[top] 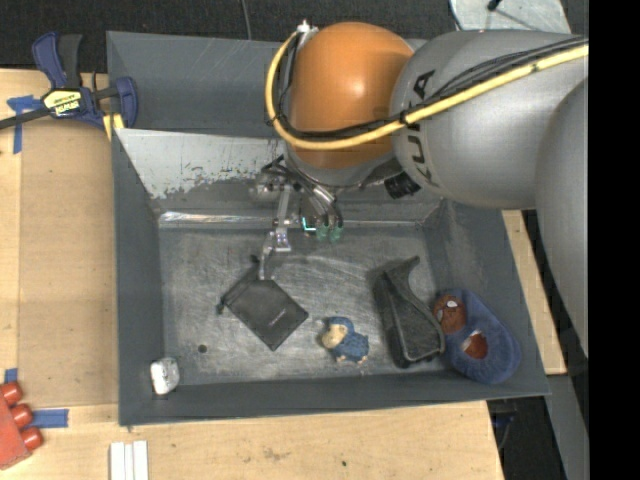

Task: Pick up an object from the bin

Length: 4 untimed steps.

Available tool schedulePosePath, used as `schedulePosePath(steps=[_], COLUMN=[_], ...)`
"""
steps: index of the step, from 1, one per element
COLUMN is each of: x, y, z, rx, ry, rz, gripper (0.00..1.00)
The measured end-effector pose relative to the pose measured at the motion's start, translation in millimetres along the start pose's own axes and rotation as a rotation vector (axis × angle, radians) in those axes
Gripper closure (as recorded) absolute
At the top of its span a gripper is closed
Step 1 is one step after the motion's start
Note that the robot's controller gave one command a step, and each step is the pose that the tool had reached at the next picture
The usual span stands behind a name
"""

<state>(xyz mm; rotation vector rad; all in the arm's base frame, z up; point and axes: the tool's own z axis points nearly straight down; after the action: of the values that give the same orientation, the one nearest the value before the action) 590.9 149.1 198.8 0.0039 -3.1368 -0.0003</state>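
1. Since the orange wrist cover (345, 88) hides most of it from above, gripper (275, 240) open or closed: can't tell. Nothing seen held in it. It hangs low over the far half of the grey bin (135, 268), angled down toward the floor.
2. Closest thing is the flat dark square piece (263, 311), just below the gripper tip on the near side. It lies flat on the floor, turned diamond-wise, one corner pointing at the gripper. Tip is just beside or touching that corner; can't tell which. Likely pick target, judged from nearness only.
3. A flat thing on a flat floor is hard to get under, which is probably why the gripper sits at a corner rather than over the middle.
4. Further out, near side and toward the view's right of the gripper: small blue-and-yellow figure (345, 340), apart from the square.
5. Beyond that, the dark grey curved handle-like piece (405, 313) touches the blue oval plush thing (490, 353) with red spots, which is by the bin's right wall. Loose stuff, looks settled against the wall.
6. Farthest out, near-left corner: small white lump (165, 373), well apart from the rest.
7. Nothing crowds the square, so access is easy. Pick not yet done.
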Motion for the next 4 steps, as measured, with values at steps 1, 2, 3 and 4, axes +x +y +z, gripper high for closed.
schedulePosePath(steps=[1, 2, 3, 4], x=[17.8, 41.0, 28.2, 29.7], y=[-23.5, -15.1, -39.6, -0.9], z=[111.5, 32.4, 121.4, 124.7], rx=[0.002, 0.0, 0.001, 0.006], ry=[0.001, -0.014, -0.003, -0.014], rz=[-0.145, -0.337, -0.449, -0.757], gripper=[0.0, 0.0, 0.0, 0.0])
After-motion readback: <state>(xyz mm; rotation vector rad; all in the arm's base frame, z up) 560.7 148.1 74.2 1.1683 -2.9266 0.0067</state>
